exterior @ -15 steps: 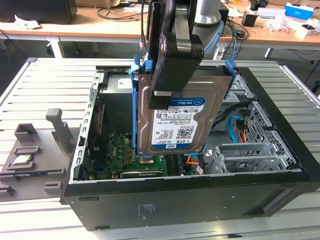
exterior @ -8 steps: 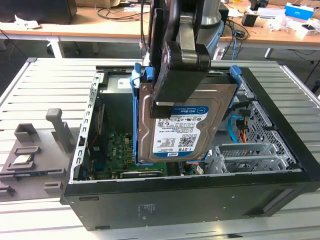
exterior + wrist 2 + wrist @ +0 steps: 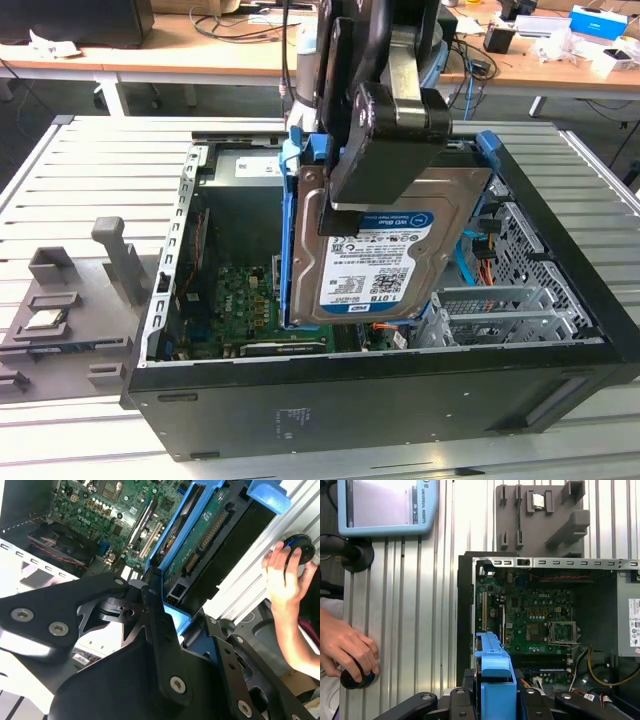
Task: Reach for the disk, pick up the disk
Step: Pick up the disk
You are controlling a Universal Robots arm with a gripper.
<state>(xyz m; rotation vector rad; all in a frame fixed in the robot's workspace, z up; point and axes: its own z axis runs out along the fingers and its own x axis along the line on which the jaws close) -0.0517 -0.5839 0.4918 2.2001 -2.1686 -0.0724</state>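
The disk (image 3: 385, 265), a silver hard drive with a blue-and-white label and a blue side bracket (image 3: 290, 240), hangs upright above the open computer case (image 3: 350, 395). My gripper (image 3: 375, 150) is shut on its upper end. In the first wrist view the blue bracket edge (image 3: 495, 675) sits between my black fingers (image 3: 432, 702), with the gripper (image 3: 495, 702) centred on it. In the second wrist view the disk's green circuit side (image 3: 200, 545) runs away from the gripper (image 3: 167, 610) over the case's motherboard (image 3: 125, 510).
A person's hand (image 3: 345, 647) rests on a black knob on the slatted table (image 3: 420, 605) beside the case; the hand (image 3: 285, 572) is also in the second wrist view. A grey fixture (image 3: 70, 300) holding a small silver chip (image 3: 45, 320) lies at the exterior view's left. A teach pendant (image 3: 385, 505) lies nearby.
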